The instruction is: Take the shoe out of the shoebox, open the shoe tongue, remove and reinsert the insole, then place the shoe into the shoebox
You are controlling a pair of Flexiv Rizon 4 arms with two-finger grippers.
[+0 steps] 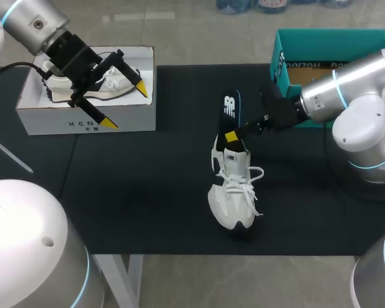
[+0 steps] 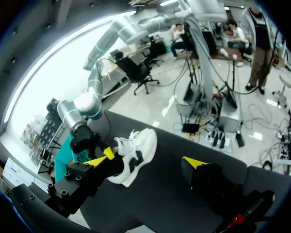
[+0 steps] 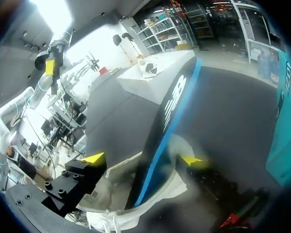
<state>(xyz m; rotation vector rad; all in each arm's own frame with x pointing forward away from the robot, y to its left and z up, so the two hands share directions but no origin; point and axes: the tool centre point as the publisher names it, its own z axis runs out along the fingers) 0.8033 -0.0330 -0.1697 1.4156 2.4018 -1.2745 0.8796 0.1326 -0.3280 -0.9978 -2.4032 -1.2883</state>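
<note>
Hanging the left gripper (image 1: 125, 104) above a white cardboard box (image 1: 83, 119) at the far left, fingers spread wide and gripping nothing. Poising the right gripper (image 3: 142, 159) at mid-table, fingers splayed either side of a black, blue-edged foam insole (image 1: 230, 109), itself sticking up tilted out of a white lace-up sneaker (image 1: 234, 196) standing on the black table mat (image 1: 128, 192). Leaving a teal cardboard shoebox (image 1: 285, 64) open at the far right.
</note>
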